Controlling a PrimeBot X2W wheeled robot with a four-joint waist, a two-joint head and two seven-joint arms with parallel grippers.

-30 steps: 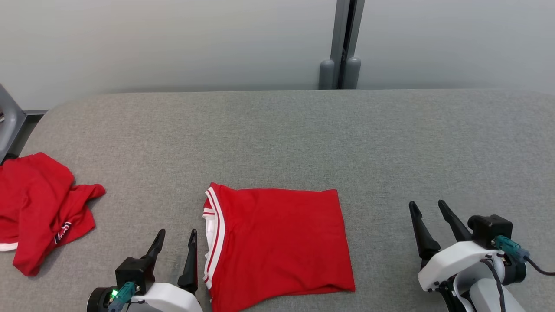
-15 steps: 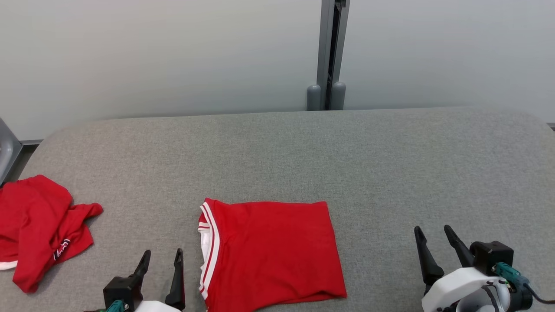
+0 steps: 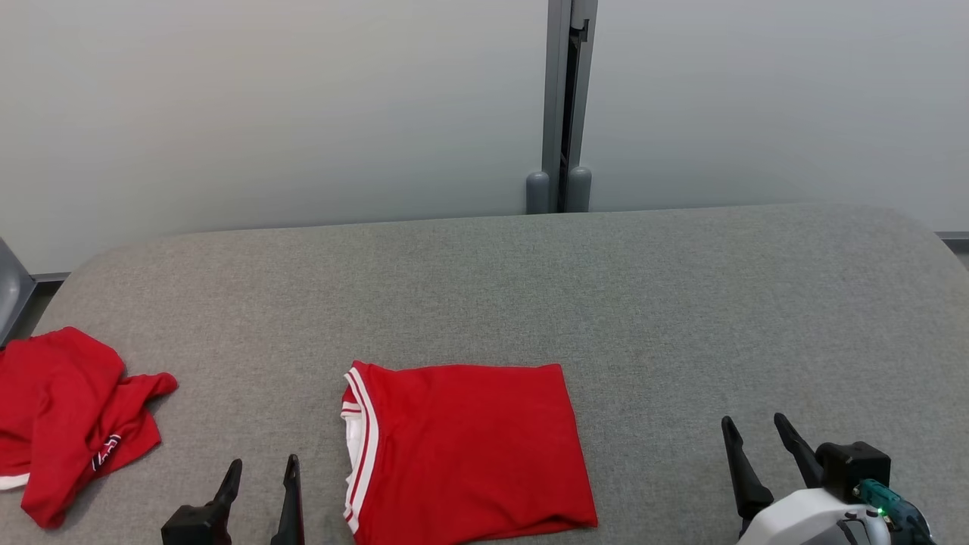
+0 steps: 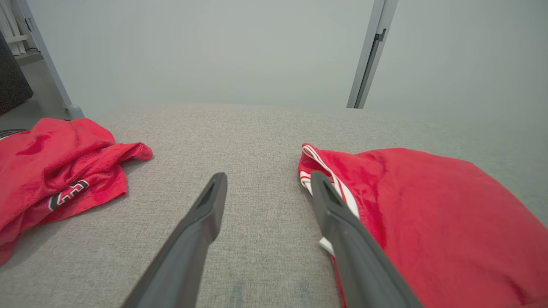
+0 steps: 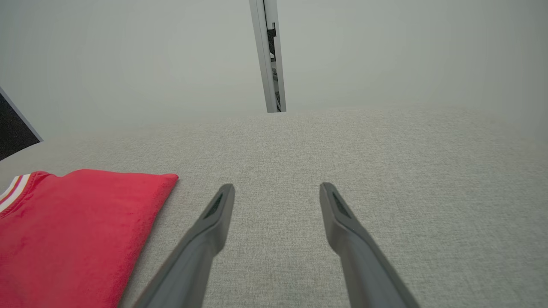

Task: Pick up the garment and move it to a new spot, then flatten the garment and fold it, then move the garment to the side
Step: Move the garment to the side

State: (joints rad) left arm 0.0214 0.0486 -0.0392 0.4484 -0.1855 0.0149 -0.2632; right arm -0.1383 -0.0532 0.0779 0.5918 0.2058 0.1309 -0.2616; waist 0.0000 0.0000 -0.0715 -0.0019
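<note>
Far left there's a crumpled red pile (image 3: 68,424) near the table (image 3: 530,288) edge, well apart from everything else. Next over, the left gripper (image 3: 265,460), fingers parted and nothing in them, sits just beside the striped collar end of the shirt (image 3: 462,446). The shirt lies folded into a neat rectangle near the front middle of the table — so I'd say the folding is done and only the move to the side is left. Over on the right, the right gripper (image 3: 753,418) is spread and empty too, well apart from the shirt's plain edge.

What I'd worry about: a pinch that catches only the top layer would peel the fold open as soon as it lifts. Grabbing just the collar end with one gripper would probably let the rest sag and unfold — floppy knit won't hold its shape. Dragging it across that grippy-looking grey fabric could bunch the bottom layer. And if it goes left, it could land on the pile and get mixed up with it.
</note>
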